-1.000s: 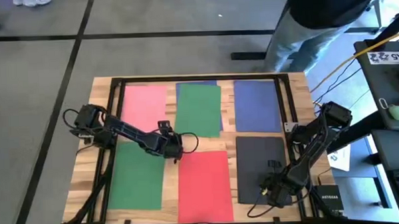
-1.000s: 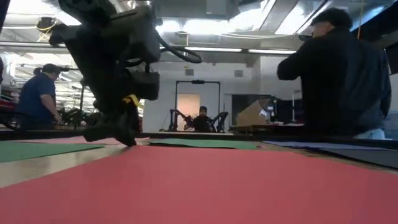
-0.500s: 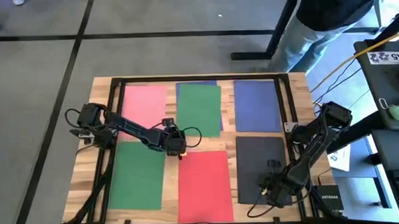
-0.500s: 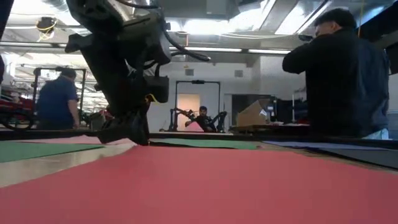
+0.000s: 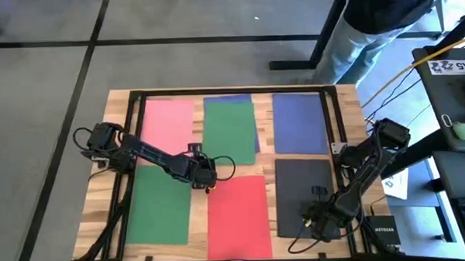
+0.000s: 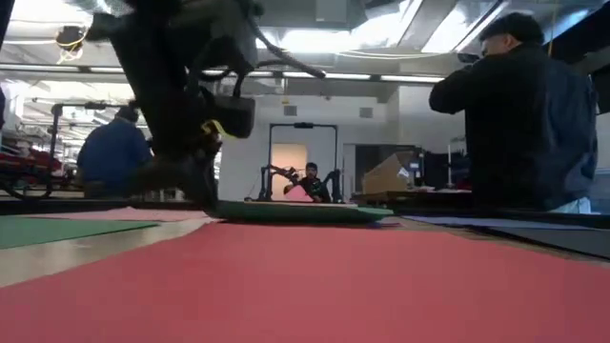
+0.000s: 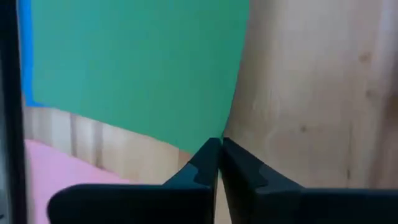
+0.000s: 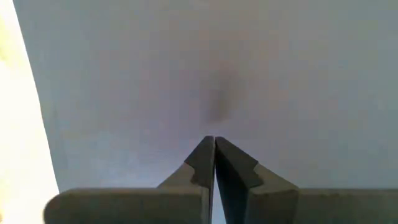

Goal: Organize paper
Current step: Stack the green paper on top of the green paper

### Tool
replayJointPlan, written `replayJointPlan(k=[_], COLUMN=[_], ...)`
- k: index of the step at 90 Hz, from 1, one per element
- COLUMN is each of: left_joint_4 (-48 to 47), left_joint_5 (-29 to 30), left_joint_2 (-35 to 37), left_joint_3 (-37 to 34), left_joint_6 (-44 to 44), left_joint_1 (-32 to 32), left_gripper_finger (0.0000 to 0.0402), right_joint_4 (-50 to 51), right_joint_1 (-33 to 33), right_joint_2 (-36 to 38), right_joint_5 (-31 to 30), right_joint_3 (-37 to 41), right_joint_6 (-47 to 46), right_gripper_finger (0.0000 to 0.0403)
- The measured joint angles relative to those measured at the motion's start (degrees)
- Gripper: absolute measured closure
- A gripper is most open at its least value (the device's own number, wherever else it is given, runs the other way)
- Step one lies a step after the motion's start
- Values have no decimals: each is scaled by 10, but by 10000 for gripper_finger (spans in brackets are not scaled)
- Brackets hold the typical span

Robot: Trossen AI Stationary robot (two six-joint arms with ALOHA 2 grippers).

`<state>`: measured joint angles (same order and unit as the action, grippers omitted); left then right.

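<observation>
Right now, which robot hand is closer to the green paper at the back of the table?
The left. The left hand is pinched shut on the near corner of the back green paper. The right hand rests shut over the black paper, off to the side.

Counting seven paper sheets on the wooden table (image 5: 349,142): two green sheets, far middle (image 5: 229,129) and near left (image 5: 159,204); two navy sheets, one (image 5: 253,106) peeking from under the far green and one far right (image 5: 300,122); one pink sheet (image 5: 168,121) far left; one red sheet (image 5: 237,215) near middle; one dark grey sheet (image 5: 303,191) near right. Showing two arms, each ending in one gripper, left (image 5: 209,180) and right (image 5: 312,221). Showing three people in the low view.
</observation>
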<state>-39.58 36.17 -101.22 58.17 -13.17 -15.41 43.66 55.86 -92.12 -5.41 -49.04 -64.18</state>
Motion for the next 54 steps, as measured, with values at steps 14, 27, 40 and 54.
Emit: replayJointPlan(k=[14,27,40,54], left_joint_4=[-101,-155,-191,-253], left_joint_5=[-31,-54,-78,-95], left_joint_2=[18,53,90,112], left_joint_3=[44,68,76,76], left_joint_6=[-80,-164,-260,-386], left_joint_1=[-44,-101,-171,-249], left_gripper_finger=[401,401,401,401], right_joint_4=[0,0,0,0], right_joint_1=[0,0,0,0], right_joint_2=[0,0,0,0], right_joint_5=[4,4,4,4], right_joint_3=[0,0,0,0], right_joint_6=[0,1,2,2], right_gripper_finger=[402,402,402,402])
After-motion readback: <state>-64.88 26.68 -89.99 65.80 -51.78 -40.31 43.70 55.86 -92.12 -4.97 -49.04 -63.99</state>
